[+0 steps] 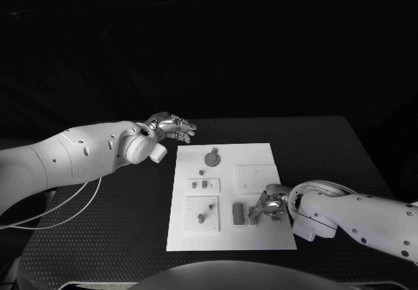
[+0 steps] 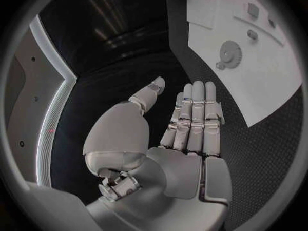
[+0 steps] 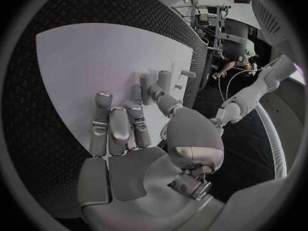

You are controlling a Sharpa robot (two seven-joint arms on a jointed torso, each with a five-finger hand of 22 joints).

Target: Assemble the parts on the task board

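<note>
White task board [image 1: 261,241]: right robot hand [image 1: 268,207] touching grey part [image 1: 254,215].

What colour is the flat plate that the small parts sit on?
White: the flat rectangular task board stands out against the black textured table, best in the head view.

A robotics lab bench set up for assembly trials

A white task board [image 1: 231,196] lies in the middle of a black table [image 1: 348,145] with a fine textured top, and around the table all is dark. Two white robot arms reach in toward the board from either side. Beyond the table's edge, the right wrist view shows metal racks or stands with equipment [image 3: 221,23] and loose cables, the sort of clutter found in a test room.
</note>
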